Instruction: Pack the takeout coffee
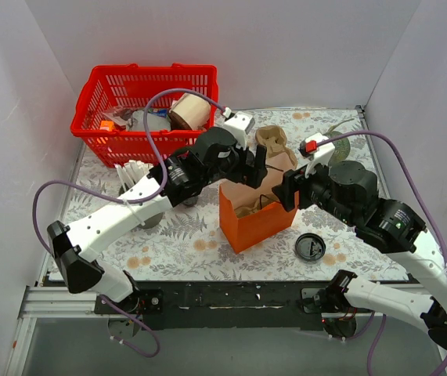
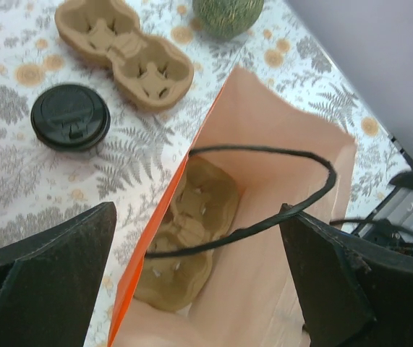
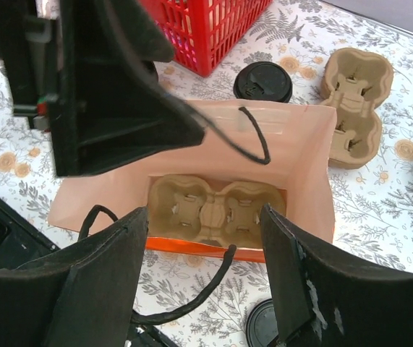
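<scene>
The takeout coffee [image 2: 70, 116] is a small round black cup seen from above with a lid on, standing on the table beyond the orange paper bag [image 1: 250, 223]. It also shows in the right wrist view [image 3: 262, 81]; in the top view my left arm hides it. The bag stands open [image 3: 304, 144] with a cardboard cup carrier [image 3: 217, 206] at its bottom. My left gripper [image 2: 199, 217] is open and empty over the bag's mouth, a black handle [image 2: 264, 152] running between its fingers. My right gripper [image 3: 205, 213] is open and empty over the bag's near edge.
A second cardboard carrier [image 1: 274, 141] lies behind the bag, a green ball [image 1: 337, 145] to its right. A flat black lid [image 1: 310, 247] lies at the front right. A red basket [image 1: 145, 113] of items stands at the back left, a grey cup of white sticks [image 1: 133, 176] before it.
</scene>
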`<action>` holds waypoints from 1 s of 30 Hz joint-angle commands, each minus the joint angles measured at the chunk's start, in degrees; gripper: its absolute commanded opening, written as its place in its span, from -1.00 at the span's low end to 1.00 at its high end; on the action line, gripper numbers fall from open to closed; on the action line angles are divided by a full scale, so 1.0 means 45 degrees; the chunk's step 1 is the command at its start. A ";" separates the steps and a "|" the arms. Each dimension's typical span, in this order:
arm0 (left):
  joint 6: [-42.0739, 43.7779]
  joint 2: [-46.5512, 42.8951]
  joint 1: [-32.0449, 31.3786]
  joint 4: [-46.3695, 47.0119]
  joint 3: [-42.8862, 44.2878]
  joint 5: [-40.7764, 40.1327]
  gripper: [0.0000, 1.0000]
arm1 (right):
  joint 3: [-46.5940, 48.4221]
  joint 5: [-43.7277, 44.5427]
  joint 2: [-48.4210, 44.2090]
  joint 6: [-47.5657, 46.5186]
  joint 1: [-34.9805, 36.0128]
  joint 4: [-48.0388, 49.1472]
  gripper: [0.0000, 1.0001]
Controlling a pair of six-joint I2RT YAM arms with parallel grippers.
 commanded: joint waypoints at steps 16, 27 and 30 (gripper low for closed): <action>-0.1738 0.0487 0.0036 0.0589 0.1186 -0.0662 -1.00 | 0.1082 -0.2698 0.2823 -0.1074 -0.0304 0.0297 0.07; -0.1914 -0.0371 0.0523 0.1077 0.0152 0.0781 -1.00 | -0.0462 -0.7321 0.3097 -0.8819 -0.2119 0.0066 -0.65; -0.1895 -0.0568 0.0816 0.1507 -0.0084 0.1856 -1.00 | -0.1188 -0.9338 0.2590 -1.4326 -0.2431 -0.0891 -0.64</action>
